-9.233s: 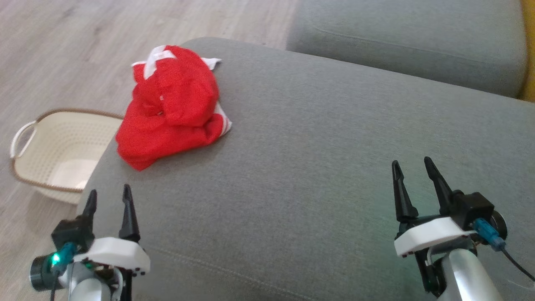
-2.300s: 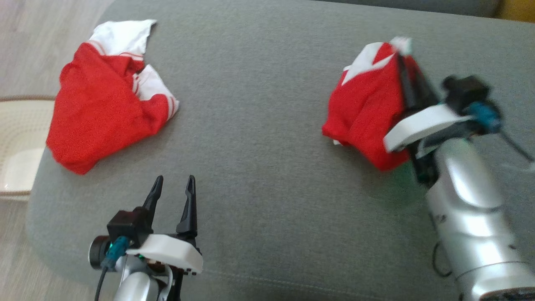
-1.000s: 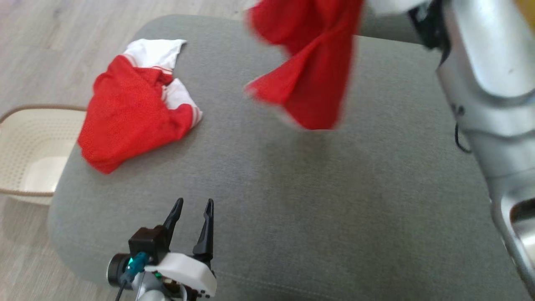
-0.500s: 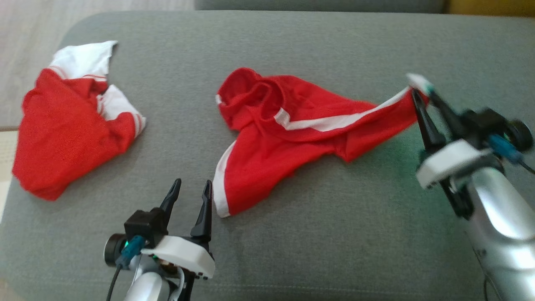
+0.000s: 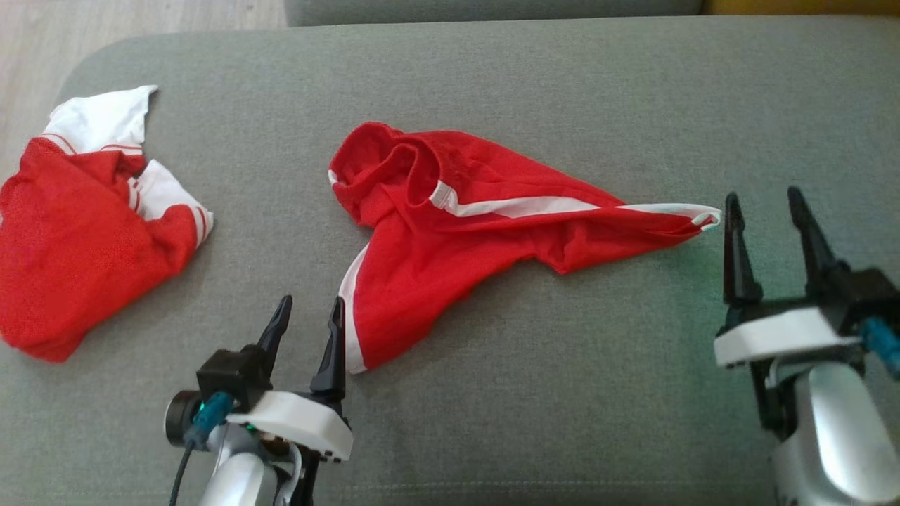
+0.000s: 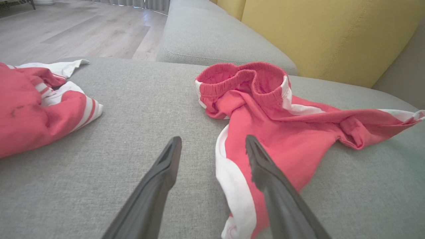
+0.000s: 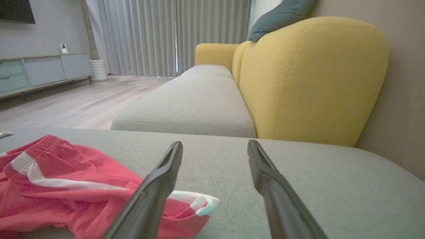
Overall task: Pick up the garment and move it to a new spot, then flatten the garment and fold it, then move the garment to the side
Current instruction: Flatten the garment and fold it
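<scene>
The garment (image 5: 450,239) is a pair of red shorts with white side stripes, lying crumpled and stretched out across the middle of the grey sofa cushion (image 5: 562,393). Its waistband bunches at the far left end, and one leg runs right to a white-edged tip. My right gripper (image 5: 763,195) stands open just right of that tip, not touching it; in the right wrist view the garment (image 7: 66,186) lies left of the gripper (image 7: 215,143). My left gripper (image 5: 311,302) is open beside the near leg hem, with the garment (image 6: 282,132) under the right finger of the gripper (image 6: 212,139).
A second red and white garment (image 5: 84,239) lies crumpled at the cushion's left end, also in the left wrist view (image 6: 30,109). A yellow backrest (image 7: 312,76) rises behind the cushion. Wooden floor (image 5: 140,21) lies past the far left edge.
My right gripper has opened and let go of the garment's leg tip, which now rests on the cushion. The gripper has drawn back a little. The head camera has shifted.
</scene>
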